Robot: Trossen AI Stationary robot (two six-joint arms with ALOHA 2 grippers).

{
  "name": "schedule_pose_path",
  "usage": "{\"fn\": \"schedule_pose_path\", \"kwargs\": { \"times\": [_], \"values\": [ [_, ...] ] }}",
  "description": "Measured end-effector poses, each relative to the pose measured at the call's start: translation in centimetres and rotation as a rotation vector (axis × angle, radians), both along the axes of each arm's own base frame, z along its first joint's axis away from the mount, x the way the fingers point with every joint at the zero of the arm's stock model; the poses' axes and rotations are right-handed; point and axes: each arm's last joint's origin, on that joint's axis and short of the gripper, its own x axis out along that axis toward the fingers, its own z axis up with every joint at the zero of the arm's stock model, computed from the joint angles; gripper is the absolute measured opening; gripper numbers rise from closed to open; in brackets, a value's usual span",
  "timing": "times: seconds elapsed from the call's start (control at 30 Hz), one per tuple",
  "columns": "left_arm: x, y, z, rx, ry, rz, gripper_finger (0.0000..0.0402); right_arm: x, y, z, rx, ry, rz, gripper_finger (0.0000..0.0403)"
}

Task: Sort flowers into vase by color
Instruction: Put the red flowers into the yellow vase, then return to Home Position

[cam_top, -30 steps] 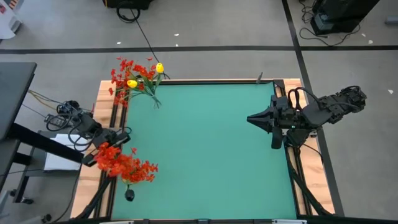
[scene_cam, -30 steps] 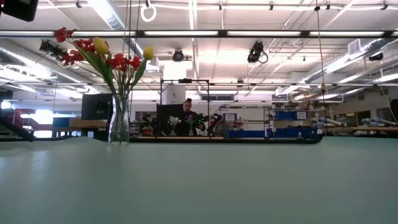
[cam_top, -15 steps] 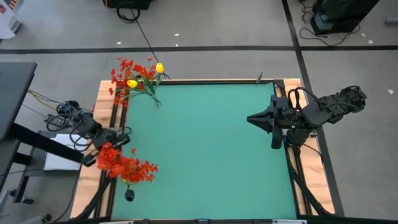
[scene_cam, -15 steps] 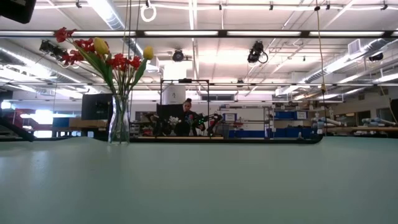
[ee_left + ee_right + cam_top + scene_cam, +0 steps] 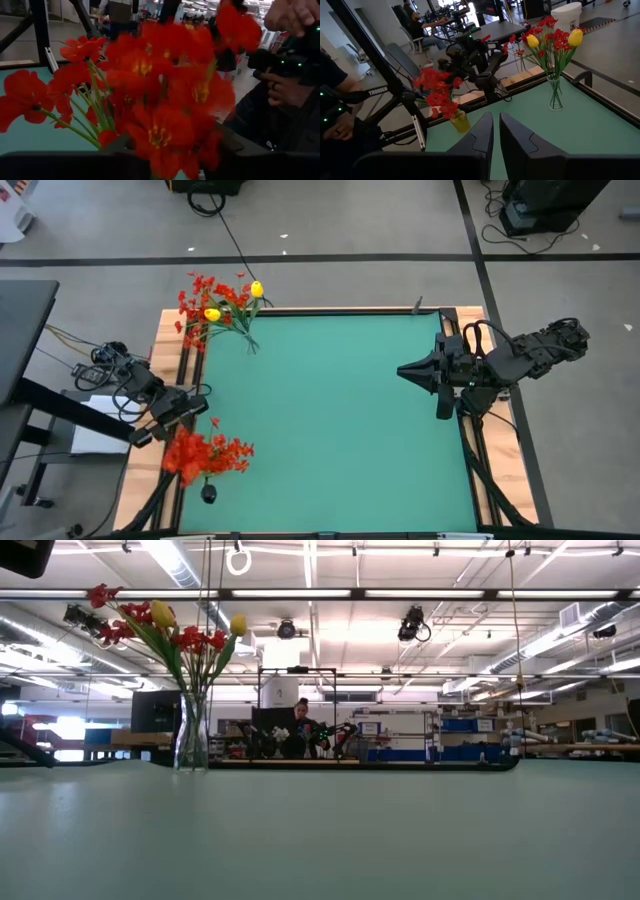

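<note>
From above I see the left gripper point(image 5: 190, 408) at the table's point(image 5: 340, 420) left edge, with a bunch of red flowers point(image 5: 208, 455) just ahead of it, standing in a small vase that shows there only as a dark spot point(image 5: 208, 493). I cannot tell from that view whether the fingers hold a stem. The left wrist view is filled with red blossoms point(image 5: 160, 100) pressed close to the camera, green stems point(image 5: 95, 107) running down toward the fingers, which show as dark shapes set apart along the bottom edge. A person's hand point(image 5: 280, 87) with a ring shows behind the blossoms.

The right gripper point(image 5: 408, 370) hangs over the table's right side, well apart from both bunches. Its own wrist view shows its fingers point(image 5: 477, 135) pressed nearly together on nothing. That view also gives what the overhead hides: the red bunch sits in a yellow vase point(image 5: 460, 121), and far ahead stands a clear glass vase point(image 5: 554, 95) with mixed red sprays and two yellow buds point(image 5: 575, 37).

The low view shows that glass vase point(image 5: 192, 735) upright at the far left, and only part of the left arm, in the top left corner.
</note>
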Motion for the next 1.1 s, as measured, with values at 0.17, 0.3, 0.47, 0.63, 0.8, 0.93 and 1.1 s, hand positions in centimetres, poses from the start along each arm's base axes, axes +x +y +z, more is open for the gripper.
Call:
{"fn": "schedule_pose_path", "kwargs": {
  "times": [0.17, 0.3, 0.47, 0.63, 0.8, 0.93, 1.1],
  "values": [
    [-0.1, 0.0, 0.2, -0.012, -0.009, -0.019, 0.0172, 0.0, 0.0, 0.0, 0.000, 0.000, 0.000, 0.0041],
    [-0.5, 0.2, 1.0, -0.020, -0.030, -0.055, 0.0208, 0.0, 0.0, 0.0, 0.000, 0.000, 0.000, 0.0042],
    [-1.4, 0.8, 2.1, 0.027, -0.051, -0.053, 0.0252, 0.0, 0.0, 0.0, 0.000, 0.000, 0.000, 0.0042],
    [-1.4, 0.9, 2.0, 0.027, -0.045, -0.041, 0.0296, 0.0, 0.0, 0.0, 0.000, 0.000, 0.000, 0.0041],
    [-2.1, 1.4, 3.4, 0.002, -0.081, -0.038, 0.0334, 0.0, 0.0, 0.0, 0.000, 0.000, 0.000, 0.0041],
    [-3.0, 2.3, 4.9, 0.012, -0.126, 0.025, 0.0345, 0.0, 0.0, 0.0, 0.000, 0.000, 0.000, 0.0042],
    [-3.8, 3.9, 6.8, 0.007, -0.129, 0.343, 0.0345, 0.0, 0.0, 0.0, 0.000, 0.000, 0.000, 0.0042]
  ]
}}
